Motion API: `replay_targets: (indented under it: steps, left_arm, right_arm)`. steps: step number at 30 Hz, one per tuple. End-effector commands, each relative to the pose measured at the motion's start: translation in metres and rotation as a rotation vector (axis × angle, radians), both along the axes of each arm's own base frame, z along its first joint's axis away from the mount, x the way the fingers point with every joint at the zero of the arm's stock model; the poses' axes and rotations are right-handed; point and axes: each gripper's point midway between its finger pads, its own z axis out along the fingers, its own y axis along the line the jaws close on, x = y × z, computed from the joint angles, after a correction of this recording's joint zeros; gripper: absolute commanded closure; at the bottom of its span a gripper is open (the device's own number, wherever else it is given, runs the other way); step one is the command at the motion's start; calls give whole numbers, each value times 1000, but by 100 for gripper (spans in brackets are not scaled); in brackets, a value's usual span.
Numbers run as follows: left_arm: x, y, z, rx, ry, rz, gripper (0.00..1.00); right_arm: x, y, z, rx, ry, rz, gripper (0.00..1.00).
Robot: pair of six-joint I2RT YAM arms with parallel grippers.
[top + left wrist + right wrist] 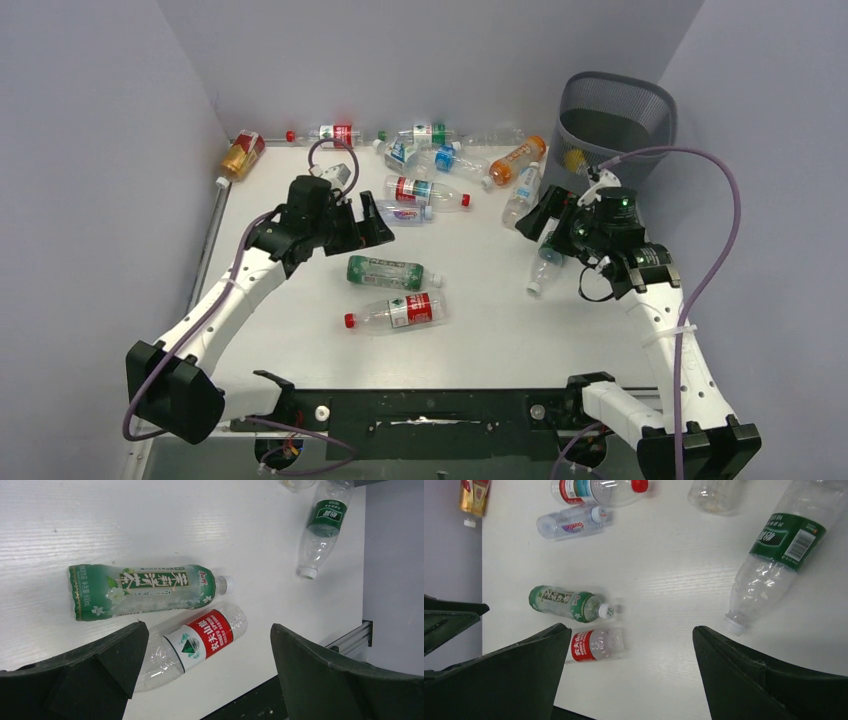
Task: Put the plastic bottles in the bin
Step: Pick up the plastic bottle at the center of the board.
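Standing at the far right corner of the white tabletop (pixel 500 340): tall dark grey mesh bin (pixel 650 120) with a solid rounded rim. Something small and yellow shows inside it, kind cannot be told. Plastic bottles (pixel 425 190) all lie on their sides on the tabletop, left of the bin. Nearest the bin is an orange bottle with white cap (pixel 517 160), just beside its left wall, with a clear slim bottle (pixel 522 195) close by. A loose row of clear bottles with red, green and blue labels runs further left from the bin along the back edge, ending at an amber bottle with red label (pixel 241 155), the farthest from the bin. Right gripper (pixel 545 228) hangs near the bin's front-left side, jaws spread wide, nothing held. Below it a crumpled clear bottle with dark green label and white cap (pixel 774 555) lies flat. Left gripper (pixel 207 630) is well apart from the bin, to its left, jaws likewise wide open and empty. Its wrist view takes in a pale green tea bottle with white cap (pixel 142 591) and a clear bottle with red-and-white label (pixel 200 640), lying close side by side.
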Motion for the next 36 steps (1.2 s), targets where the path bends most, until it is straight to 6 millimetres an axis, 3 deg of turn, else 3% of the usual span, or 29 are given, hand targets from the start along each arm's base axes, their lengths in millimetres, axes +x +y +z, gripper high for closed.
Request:
replay_targets:
  steps: [1,9,17,23,28,36]
  left_arm:
    - [4,-6,9,-33,41,5,4]
    - [2,-10,-4,-26,80,-19,4]
    - [0,-11,3,-66,3,-10,4]
    - [-15,-34,1,-89,-4,-92,4]
    - [-31,-52,5,7,-6,-128,4]
    - [-52,-67,0,44,57,-146,4]
  right_arm:
    - [-3,8,-2,-1,-19,23,2]
    - [-14,11,-28,0,-15,49,2]
    - [-25,10,-41,-18,2,57,2]
    - [-41,8,-45,-44,27,88,2]
    - [-57,7,-49,-37,70,89,2]
    - [-78,11,-59,18,85,92,2]
